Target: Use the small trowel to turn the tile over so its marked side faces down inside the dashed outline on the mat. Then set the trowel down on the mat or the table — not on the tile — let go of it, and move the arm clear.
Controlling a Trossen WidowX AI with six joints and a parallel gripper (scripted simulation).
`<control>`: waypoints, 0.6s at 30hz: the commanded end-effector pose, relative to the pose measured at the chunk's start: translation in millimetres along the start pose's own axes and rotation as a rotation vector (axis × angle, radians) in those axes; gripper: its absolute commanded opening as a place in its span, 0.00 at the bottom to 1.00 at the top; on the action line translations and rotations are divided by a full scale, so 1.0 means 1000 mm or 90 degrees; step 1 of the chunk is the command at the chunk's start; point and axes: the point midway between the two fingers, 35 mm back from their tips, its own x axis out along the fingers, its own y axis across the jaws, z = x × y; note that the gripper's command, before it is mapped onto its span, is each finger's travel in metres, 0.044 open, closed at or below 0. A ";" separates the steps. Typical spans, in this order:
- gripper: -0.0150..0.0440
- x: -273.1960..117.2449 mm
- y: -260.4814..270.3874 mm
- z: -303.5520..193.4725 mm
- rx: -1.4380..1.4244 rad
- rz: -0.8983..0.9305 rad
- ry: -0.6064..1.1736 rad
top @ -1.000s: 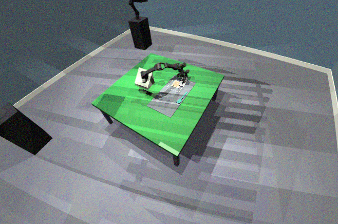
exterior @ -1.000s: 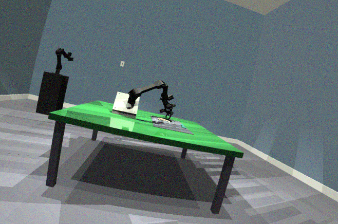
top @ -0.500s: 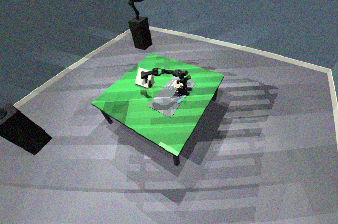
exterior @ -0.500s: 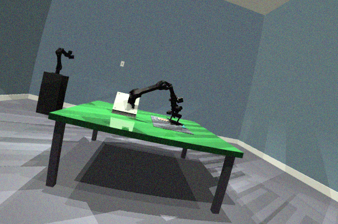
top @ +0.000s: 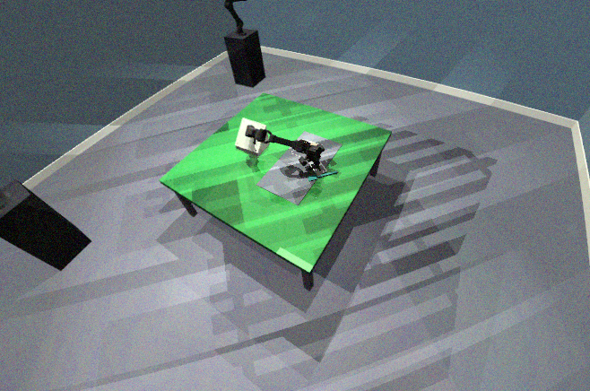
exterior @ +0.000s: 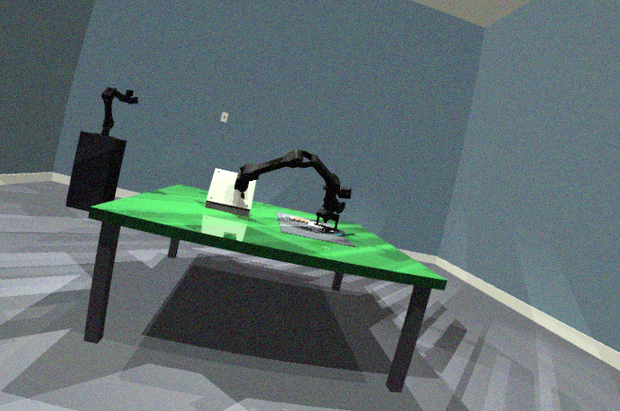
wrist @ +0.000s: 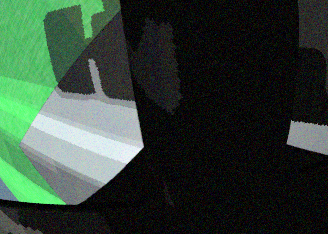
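Note:
The tile (top: 309,142) (exterior: 299,219) lies on the grey mat (top: 289,192) (exterior: 320,236) (wrist: 85,143), towards its back part, with pale and orange-tan patches showing. I cannot make out which side is up, and the dashed outline is mostly hidden by the arm and shadows. My gripper (top: 315,169) (exterior: 328,224) is low over the mat's right edge, away from the tile. It appears shut on the trowel, of which only a pale bit shows by the fingertips. The black gripper body hides the rest in the wrist view.
A teal strip (top: 313,178) (exterior: 342,233) lies at the mat's right edge, just beside the fingertips, reaching onto the green table (top: 229,195) (exterior: 165,210) (wrist: 20,53). A white panel (top: 244,141) (exterior: 220,190) stands at the arm's base.

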 end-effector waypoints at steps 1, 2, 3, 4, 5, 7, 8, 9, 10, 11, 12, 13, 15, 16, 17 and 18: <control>0.25 -0.009 -0.050 0.019 -0.025 -0.006 0.038; 0.25 -0.014 -0.060 0.021 -0.037 -0.001 0.049; 0.25 -0.018 -0.070 0.024 -0.050 0.005 0.060; 0.25 -0.023 -0.079 0.026 -0.062 0.012 0.071; 0.25 -0.029 -0.089 0.027 -0.074 0.019 0.081; 0.25 -0.039 -0.109 0.030 -0.097 0.034 0.100; 0.25 -0.045 -0.119 0.031 -0.108 0.043 0.109; 0.25 -0.051 -0.129 0.031 -0.119 0.052 0.117; 0.25 -0.056 -0.138 0.032 -0.131 0.061 0.125; 0.25 -0.062 -0.148 0.032 -0.143 0.071 0.132; 0.25 -0.069 -0.157 0.032 -0.155 0.081 0.139; 0.25 -0.075 -0.166 0.031 -0.166 0.091 0.145; 0.25 -0.088 -0.185 0.029 -0.189 0.113 0.156; 0.25 -0.095 -0.193 0.028 -0.200 0.124 0.160; 0.25 -0.101 -0.202 0.026 -0.210 0.136 0.164; 0.25 -0.108 -0.211 0.025 -0.221 0.148 0.167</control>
